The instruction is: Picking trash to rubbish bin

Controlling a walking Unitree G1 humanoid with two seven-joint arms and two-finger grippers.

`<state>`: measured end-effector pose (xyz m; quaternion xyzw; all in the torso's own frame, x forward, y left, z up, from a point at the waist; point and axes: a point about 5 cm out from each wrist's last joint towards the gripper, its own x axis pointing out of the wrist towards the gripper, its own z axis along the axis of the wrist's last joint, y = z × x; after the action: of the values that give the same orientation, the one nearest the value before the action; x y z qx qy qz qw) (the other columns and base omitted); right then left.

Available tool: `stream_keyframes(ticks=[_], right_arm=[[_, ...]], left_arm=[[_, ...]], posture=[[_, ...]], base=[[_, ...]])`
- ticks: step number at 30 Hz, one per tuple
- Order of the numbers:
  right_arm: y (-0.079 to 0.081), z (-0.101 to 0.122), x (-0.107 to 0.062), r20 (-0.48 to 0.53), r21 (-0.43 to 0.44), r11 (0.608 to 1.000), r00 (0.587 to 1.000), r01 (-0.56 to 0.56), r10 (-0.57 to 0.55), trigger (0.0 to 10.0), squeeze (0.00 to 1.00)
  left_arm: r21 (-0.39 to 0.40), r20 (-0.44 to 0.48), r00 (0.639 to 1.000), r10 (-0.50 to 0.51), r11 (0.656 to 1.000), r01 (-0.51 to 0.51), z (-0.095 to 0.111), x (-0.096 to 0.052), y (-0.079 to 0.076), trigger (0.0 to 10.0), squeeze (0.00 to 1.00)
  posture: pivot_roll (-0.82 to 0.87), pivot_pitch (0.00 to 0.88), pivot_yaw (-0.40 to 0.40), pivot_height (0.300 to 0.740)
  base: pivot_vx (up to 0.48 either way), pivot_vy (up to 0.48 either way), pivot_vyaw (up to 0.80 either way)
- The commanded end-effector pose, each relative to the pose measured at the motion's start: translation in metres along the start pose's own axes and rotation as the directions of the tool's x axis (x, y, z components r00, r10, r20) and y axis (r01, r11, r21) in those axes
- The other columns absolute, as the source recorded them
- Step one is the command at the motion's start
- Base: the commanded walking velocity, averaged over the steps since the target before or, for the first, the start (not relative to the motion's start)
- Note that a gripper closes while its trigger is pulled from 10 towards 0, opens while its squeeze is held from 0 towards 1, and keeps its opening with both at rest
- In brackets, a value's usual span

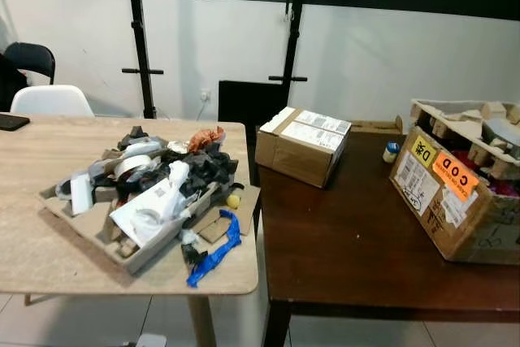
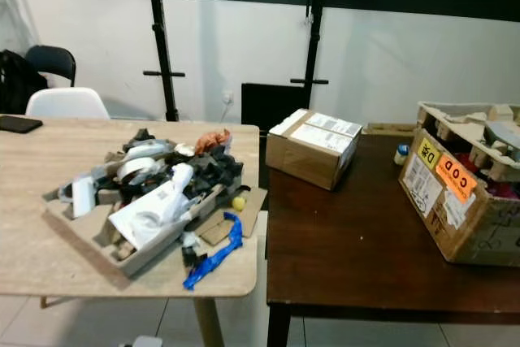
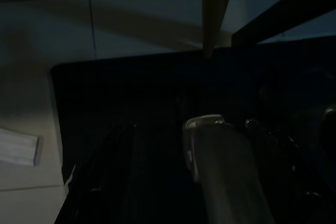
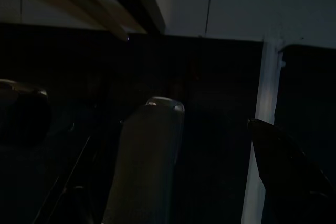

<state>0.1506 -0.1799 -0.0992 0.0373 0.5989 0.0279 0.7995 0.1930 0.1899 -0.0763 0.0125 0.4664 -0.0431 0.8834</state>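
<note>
Our trash pile (image 1: 150,193) sits on the light table (image 1: 49,258), up above and ahead of both hanging arms, nearer our left fingers (image 3: 189,182) than our right fingers (image 4: 173,171), which look spread apart.

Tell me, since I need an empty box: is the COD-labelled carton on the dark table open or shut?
Open: the COD-labelled carton has no closed top, and pulp packing pieces stick out above its rim.

Head stereo, forward-down; wrists floorward.
</note>
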Motion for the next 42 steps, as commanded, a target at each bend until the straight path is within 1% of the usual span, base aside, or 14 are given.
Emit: stream_keyframes(ticks=[1,3,12,15,25,30,34,38,42], right_arm=[[-0.003,0.001,0.000,0.008,0.012,1.000,1.000,0.009,-0.009,10.0,0.00],[-0.003,0.000,0.000,0.007,0.012,1.000,1.000,0.010,-0.010,10.0,0.00],[-0.004,-0.002,-0.001,0.006,0.013,1.000,1.000,0.012,-0.012,10.0,0.00],[-0.004,-0.003,0.000,0.005,0.013,1.000,1.000,0.011,-0.011,10.0,0.00],[-0.004,-0.002,0.000,0.008,0.011,1.000,1.000,0.012,-0.013,10.0,0.00],[-0.003,-0.001,0.000,0.019,0.013,1.000,1.000,0.012,-0.012,10.0,0.00],[-0.002,0.002,0.000,0.046,0.031,0.999,0.999,0.007,-0.009,10.0,0.00],[-0.001,0.005,0.000,0.051,0.028,1.000,0.999,0.006,-0.007,10.0,0.00],[-0.001,0.006,0.000,0.054,0.027,1.000,0.999,0.006,-0.007,10.0,0.00]], left_arm=[[-0.001,-0.014,1.000,-0.006,1.000,0.006,-0.003,0.000,-0.002,10.0,0.00],[-0.001,-0.013,1.000,-0.006,1.000,0.006,-0.003,0.000,-0.002,10.0,0.00],[-0.006,-0.025,1.000,0.004,1.000,-0.004,-0.001,0.001,-0.002,10.0,0.00],[-0.020,-0.019,1.000,0.008,1.000,-0.009,0.000,0.001,-0.002,10.0,0.00],[-0.035,-0.016,1.000,0.007,0.999,-0.008,0.003,0.001,-0.002,10.0,0.00],[-0.009,0.001,1.000,-0.004,1.000,0.004,0.007,0.002,-0.004,10.0,0.00],[0.016,0.010,1.000,-0.004,1.000,0.004,0.010,0.002,-0.004,10.0,0.00],[0.009,0.037,0.999,0.002,1.000,-0.003,0.014,0.002,-0.002,10.0,0.00],[0.008,0.027,1.000,0.015,1.000,-0.015,0.013,0.002,0.001,10.0,0.00]], posture=[[0.09,0.000,-0.050,0.740],[0.09,0.000,-0.051,0.740],[0.09,0.000,-0.051,0.740],[0.09,0.000,-0.053,0.740],[0.09,0.000,-0.054,0.740],[0.09,0.000,-0.056,0.740],[0.10,0.000,-0.058,0.740],[0.10,0.000,-0.057,0.740],[0.10,0.000,-0.056,0.740]], base=[[-0.356,0.000,0.00],[-0.339,0.000,0.00],[0.000,0.000,0.00],[0.000,0.000,0.00],[0.000,0.000,0.00],[0.000,0.000,0.00],[0.000,0.000,0.00],[0.000,0.000,0.00],[0.000,0.000,0.00]])
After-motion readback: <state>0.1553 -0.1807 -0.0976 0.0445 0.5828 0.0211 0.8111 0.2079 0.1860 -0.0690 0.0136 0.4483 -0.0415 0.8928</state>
